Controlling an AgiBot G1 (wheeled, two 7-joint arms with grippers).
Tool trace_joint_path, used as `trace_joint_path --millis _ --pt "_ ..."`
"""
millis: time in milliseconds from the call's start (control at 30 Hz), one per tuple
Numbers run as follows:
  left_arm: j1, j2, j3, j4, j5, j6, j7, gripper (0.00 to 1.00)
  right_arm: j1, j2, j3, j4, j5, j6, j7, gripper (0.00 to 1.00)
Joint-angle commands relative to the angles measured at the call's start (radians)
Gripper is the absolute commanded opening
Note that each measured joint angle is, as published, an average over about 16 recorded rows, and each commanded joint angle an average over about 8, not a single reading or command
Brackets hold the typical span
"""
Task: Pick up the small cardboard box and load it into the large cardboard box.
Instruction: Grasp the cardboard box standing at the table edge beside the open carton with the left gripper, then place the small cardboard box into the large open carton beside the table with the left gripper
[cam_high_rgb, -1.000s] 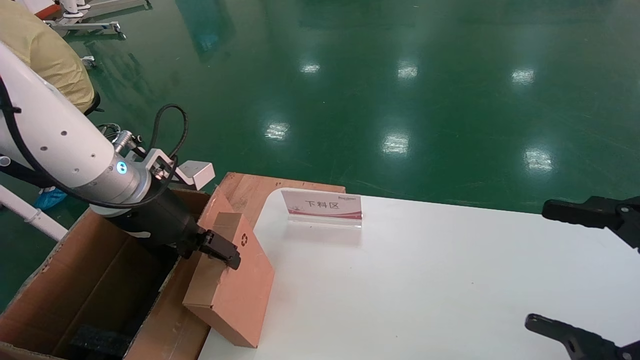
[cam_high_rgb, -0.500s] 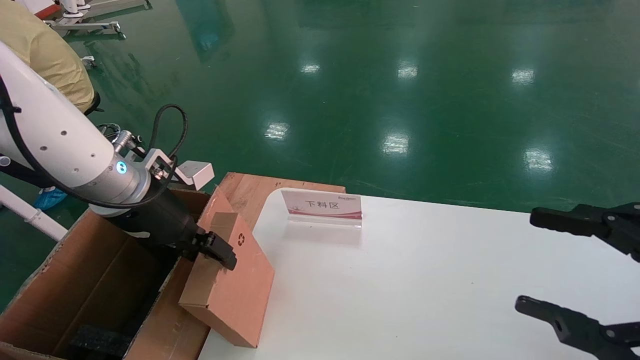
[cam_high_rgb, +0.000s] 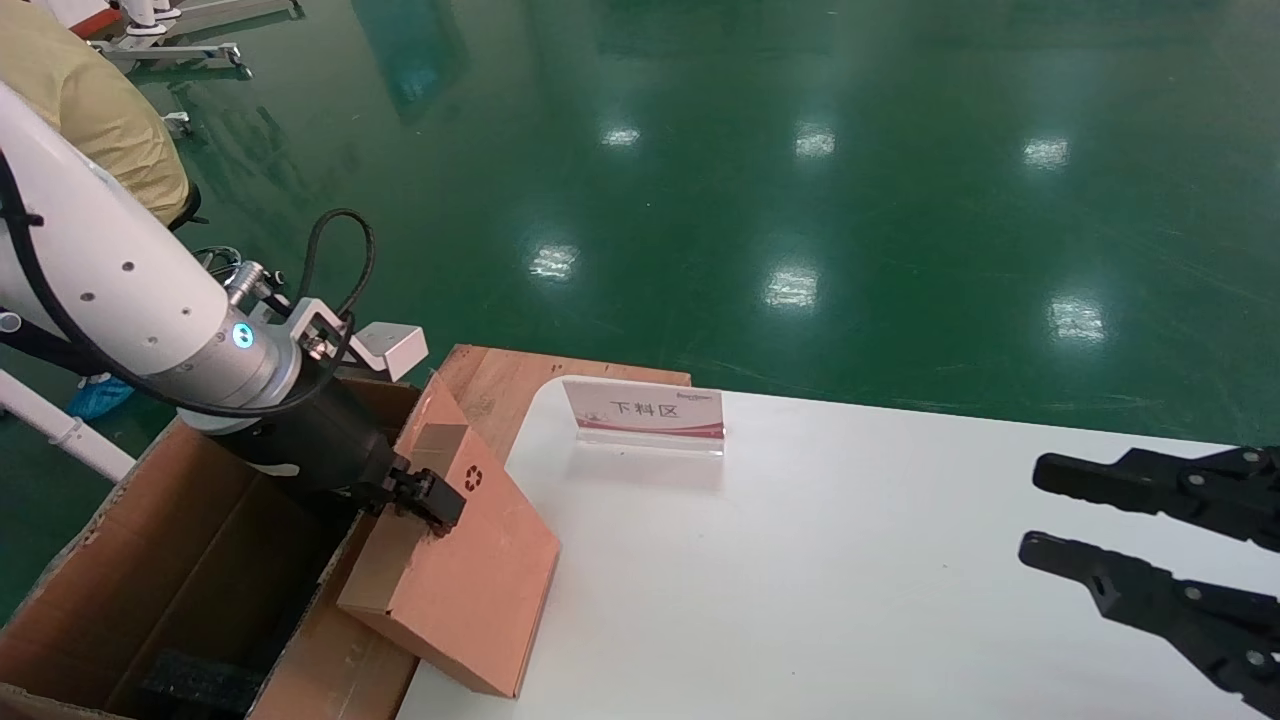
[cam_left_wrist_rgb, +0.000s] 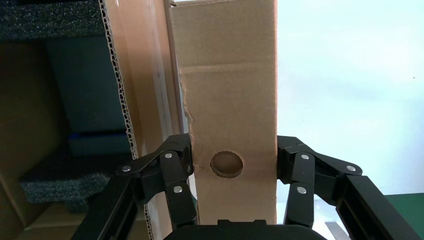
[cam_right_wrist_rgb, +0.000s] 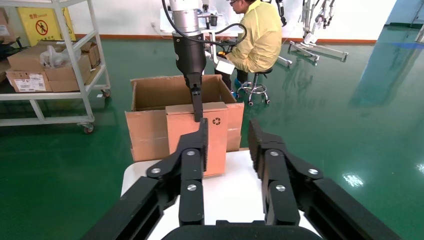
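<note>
The left end effector (cam_high_rgb: 425, 497) clamps the tilted flat brown small cardboard box (cam_high_rgb: 462, 580) at the white counter (cam_high_rgb: 850, 570) edge beside the large brown corrugated carton (cam_high_rgb: 190, 560), while the right end effector (cam_high_rgb: 1040, 515) hovers parted.

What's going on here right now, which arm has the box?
The left gripper is shut on the small cardboard box, fingers on its two broad faces near the end with the round hole. The box is tilted at the white table's left edge, leaning toward the large cardboard box but not yet inside. The right gripper hovers empty over the table's right side, holding nothing.
</note>
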Motion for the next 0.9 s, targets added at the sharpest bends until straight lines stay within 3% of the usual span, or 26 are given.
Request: trace_joint_path --millis 33,333,533,733,900 --pt "0.003 0.000 0.001 0.006 -0.001 -0.001 0.002 0.00 0.000 0.000 0.000 0.000 0.000 0.000 0.000 0.00" --pt "-0.205 0.096 -0.030 0.018 0.104 0.115 0.066 0.00 0.000 0.000 -0.001 -0.001 0.000 0.000 0.000 0.00" --pt "-0.375 0.191 -0.029 0.061 0.186 0.159 0.165 0.00 0.001 0.000 -0.001 -0.001 0.001 0.000 -0.001 0.00" --pt "-0.517 0.265 0.053 0.123 0.163 0.180 0.262 0.00 0.001 0.000 -0.001 -0.001 0.001 0.000 -0.001 0.00" --pt "-0.600 0.292 0.177 0.148 0.065 0.184 0.265 0.00 0.001 0.000 -0.002 -0.001 0.001 0.000 -0.001 0.00"
